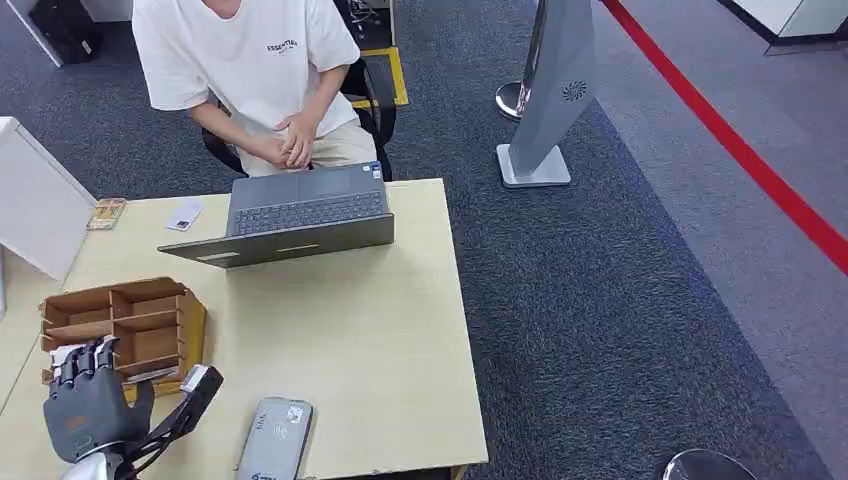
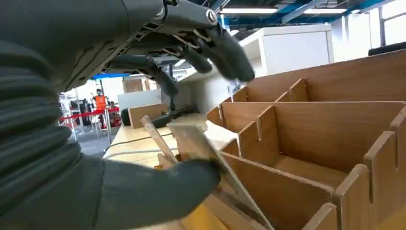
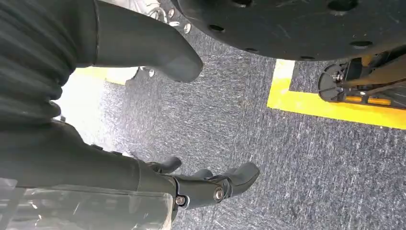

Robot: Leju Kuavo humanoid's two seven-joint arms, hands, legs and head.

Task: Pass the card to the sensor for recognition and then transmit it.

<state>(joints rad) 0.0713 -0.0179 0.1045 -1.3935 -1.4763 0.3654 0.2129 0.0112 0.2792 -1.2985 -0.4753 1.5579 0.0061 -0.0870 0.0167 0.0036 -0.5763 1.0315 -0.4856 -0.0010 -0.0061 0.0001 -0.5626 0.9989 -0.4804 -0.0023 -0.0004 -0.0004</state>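
Note:
My left hand point(image 1: 88, 400) hovers at the near end of a wooden compartment box point(image 1: 125, 325) on the table's left side. In the left wrist view a pale card point(image 2: 201, 143) leans tilted in the box's near slot point(image 2: 287, 177). The thumb of that hand point(image 2: 72, 182) touches the card from below, while the fingers point(image 2: 225, 48) are spread well above it. A grey card sensor point(image 1: 275, 440) lies flat by the table's front edge, right of that hand. My right hand point(image 3: 95, 163) hangs over the carpet, fingers loose, holding nothing.
An open laptop point(image 1: 300, 215) sits at the far side of the light wooden table point(image 1: 380, 330), with a person point(image 1: 260, 70) seated behind it. A white card point(image 1: 184, 216) and a small packet point(image 1: 106, 212) lie at the far left. A grey sign stand point(image 1: 545, 110) is on the carpet.

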